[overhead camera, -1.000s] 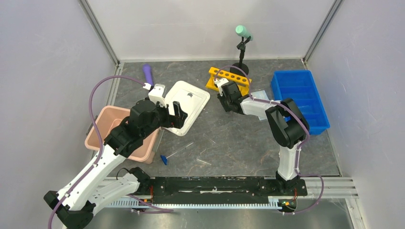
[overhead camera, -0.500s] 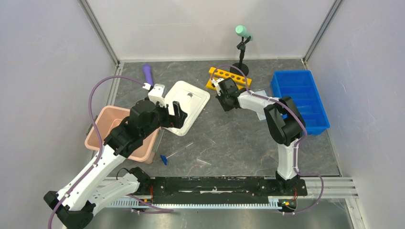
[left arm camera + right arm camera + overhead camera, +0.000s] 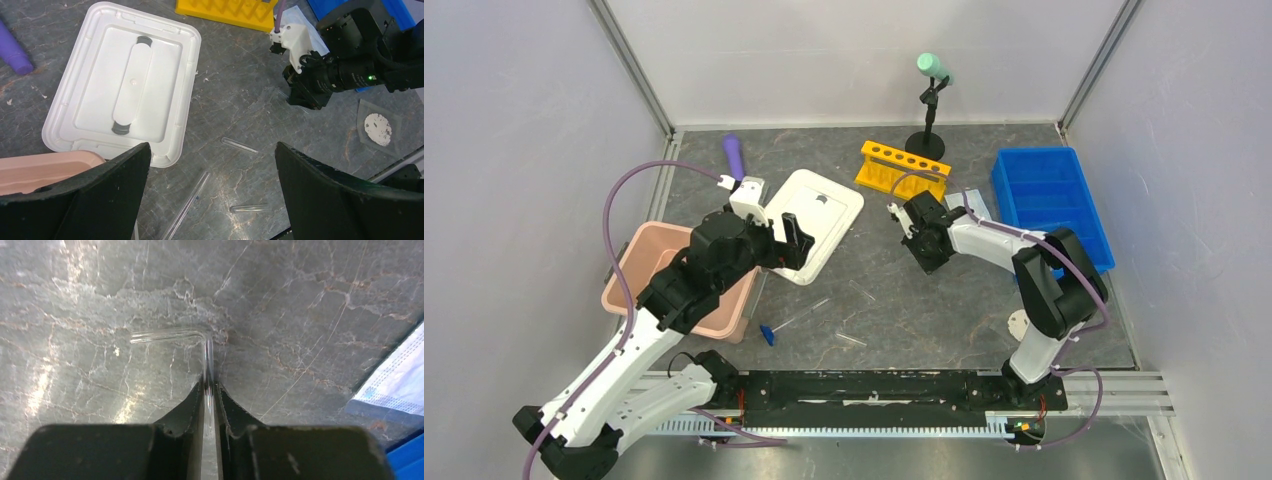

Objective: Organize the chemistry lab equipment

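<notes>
My right gripper (image 3: pixel 210 385) is shut on a thin clear bent glass tube (image 3: pixel 165 335), held just over the grey table; the gripper sits at mid-table in the top view (image 3: pixel 924 252). My left gripper (image 3: pixel 211 150) is open and empty, hovering beside the white lid (image 3: pixel 125 85). Below it lie two short clear tubes (image 3: pixel 240 145) (image 3: pixel 248 208) and a long tube (image 3: pixel 190 205), blue-capped in the top view (image 3: pixel 789 322). The pale blue face mask (image 3: pixel 400 380) lies to the right of the bent tube. The square clear dish with a white disc (image 3: pixel 1020 322) lies near the right arm's base.
A yellow tube rack (image 3: pixel 902 167) and a black stand with a mint-green top (image 3: pixel 927 125) are at the back. A blue bin (image 3: pixel 1052 205) is at the right, a pink tub (image 3: pixel 659 280) at the left, and a purple cylinder (image 3: pixel 734 152) at the back left.
My right gripper has moved from beside the yellow rack toward the near right. The square clear dish now shows by the right arm's base. The left arm has barely moved.
</notes>
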{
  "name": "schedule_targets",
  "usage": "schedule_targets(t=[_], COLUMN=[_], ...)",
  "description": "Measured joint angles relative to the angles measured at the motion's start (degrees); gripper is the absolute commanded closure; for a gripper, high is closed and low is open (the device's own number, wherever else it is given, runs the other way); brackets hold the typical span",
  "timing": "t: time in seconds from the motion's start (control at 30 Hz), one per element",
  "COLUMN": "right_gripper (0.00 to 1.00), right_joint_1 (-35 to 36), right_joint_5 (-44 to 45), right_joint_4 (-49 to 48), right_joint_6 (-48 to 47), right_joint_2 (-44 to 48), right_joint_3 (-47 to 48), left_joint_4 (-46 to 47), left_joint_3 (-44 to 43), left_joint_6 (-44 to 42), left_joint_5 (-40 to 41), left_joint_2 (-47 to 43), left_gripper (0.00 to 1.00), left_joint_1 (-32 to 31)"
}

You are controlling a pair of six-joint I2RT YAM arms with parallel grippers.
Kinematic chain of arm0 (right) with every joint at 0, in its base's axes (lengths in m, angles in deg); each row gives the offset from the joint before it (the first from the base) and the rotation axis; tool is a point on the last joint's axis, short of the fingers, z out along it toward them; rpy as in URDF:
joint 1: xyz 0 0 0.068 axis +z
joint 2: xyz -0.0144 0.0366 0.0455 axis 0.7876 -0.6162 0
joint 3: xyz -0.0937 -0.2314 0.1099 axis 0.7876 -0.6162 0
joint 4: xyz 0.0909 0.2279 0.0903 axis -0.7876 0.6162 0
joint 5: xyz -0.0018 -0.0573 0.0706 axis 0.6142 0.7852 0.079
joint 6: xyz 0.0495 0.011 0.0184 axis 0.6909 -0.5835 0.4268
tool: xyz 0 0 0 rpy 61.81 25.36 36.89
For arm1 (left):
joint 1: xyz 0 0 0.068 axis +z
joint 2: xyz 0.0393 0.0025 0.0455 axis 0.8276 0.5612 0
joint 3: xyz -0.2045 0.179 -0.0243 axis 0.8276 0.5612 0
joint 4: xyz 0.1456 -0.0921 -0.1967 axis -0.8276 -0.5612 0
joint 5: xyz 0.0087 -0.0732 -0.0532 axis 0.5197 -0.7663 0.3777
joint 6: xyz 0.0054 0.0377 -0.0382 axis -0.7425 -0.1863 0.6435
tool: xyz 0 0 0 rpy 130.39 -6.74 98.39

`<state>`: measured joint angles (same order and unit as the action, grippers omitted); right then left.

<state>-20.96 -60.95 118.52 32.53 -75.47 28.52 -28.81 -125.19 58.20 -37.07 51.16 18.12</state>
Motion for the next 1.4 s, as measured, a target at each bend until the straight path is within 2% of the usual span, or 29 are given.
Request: schedule_targets(t=[0.1, 0.67, 0.97, 1.4], right_gripper=[0.77, 0.76, 0.89, 0.91], right_joint_1=[0.0, -1.1, -1.3, -3.1], right_joint_5=[-0.5, -3.2, -4.0, -5.1], right_joint_4=[1.2, 6.0, 6.1, 4.0], right_joint_6=[0.0, -1.8, -2.1, 0.1], right_joint_2=[0.6, -3.1, -3.1, -1.0], right_joint_3=[-0.6, 3.9, 3.9, 1.8], left_joint_4=[0.0, 0.0, 0.0, 0.0], left_joint_3=[0.0, 0.0, 0.0, 0.0], left_joint_6=[0.0, 0.0, 0.0, 0.0], left_joint_5=[0.0, 0.2, 0.2, 0.2], left_joint_2=[-0.3, -0.3, -0.2, -0.2], left_gripper=[0.0, 0.0, 0.0, 0.0], left_joint_1=[0.0, 0.0, 0.0, 0.0])
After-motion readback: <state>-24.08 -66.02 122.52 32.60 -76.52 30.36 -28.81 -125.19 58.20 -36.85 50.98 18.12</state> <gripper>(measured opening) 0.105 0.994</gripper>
